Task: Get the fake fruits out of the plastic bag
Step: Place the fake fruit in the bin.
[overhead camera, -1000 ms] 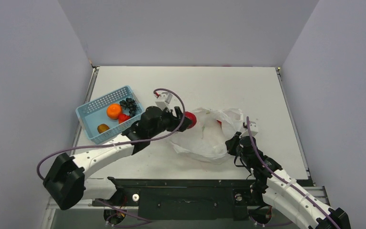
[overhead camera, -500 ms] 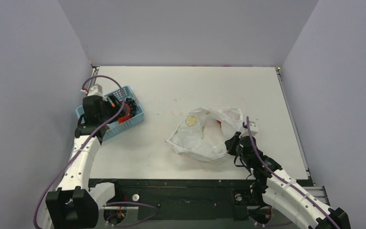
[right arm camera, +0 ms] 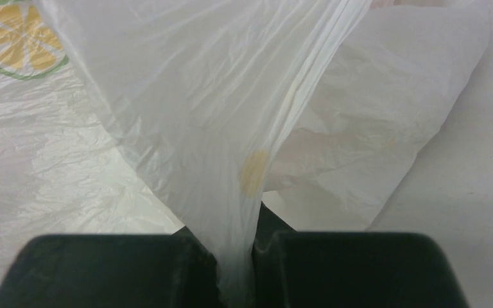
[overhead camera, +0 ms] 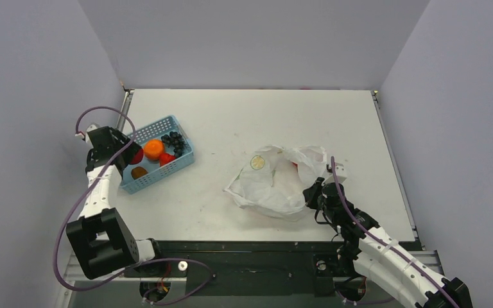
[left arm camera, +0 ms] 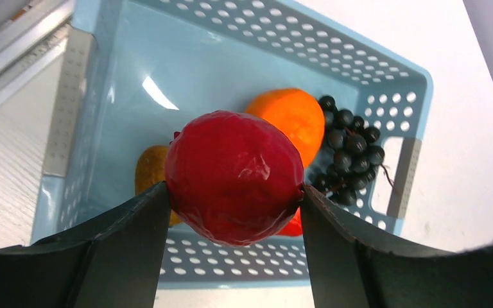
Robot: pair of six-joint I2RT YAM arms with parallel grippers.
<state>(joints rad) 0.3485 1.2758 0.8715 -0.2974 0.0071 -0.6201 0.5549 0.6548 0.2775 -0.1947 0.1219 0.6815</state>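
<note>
Pinching a round red fruit (left arm camera: 234, 176) between its two fingers, the left gripper (left arm camera: 233, 192) hung over the basket (left arm camera: 385, 70), above the open floor at its left half in the wrist view. Whether the fruit touched that floor could not be told. Inside the basket lay an orange (left arm camera: 289, 119), with a grape bunch (left arm camera: 346, 151) touching it against the right wall. A yellowish-brown piece (left arm camera: 149, 170) was half hidden behind the held fruit, and a sliver of another red piece (left arm camera: 290, 226) showed under it.

The right gripper (right arm camera: 237, 256) had its jaws pressed together on a gathered fold of the bag (right arm camera: 199, 96), which rose from them in a taut pleat. From above, the bag (overhead camera: 269, 186) lay crumpled on the table (overhead camera: 263, 115), well to the right of the basket. Its lemon-slice print (overhead camera: 257, 162) faced the basket, and the right gripper (overhead camera: 312, 192) stood at the corner farthest from it. A red spot (overhead camera: 294, 165) showed on the bag's far side from the basket; what it was could not be told.
</note>
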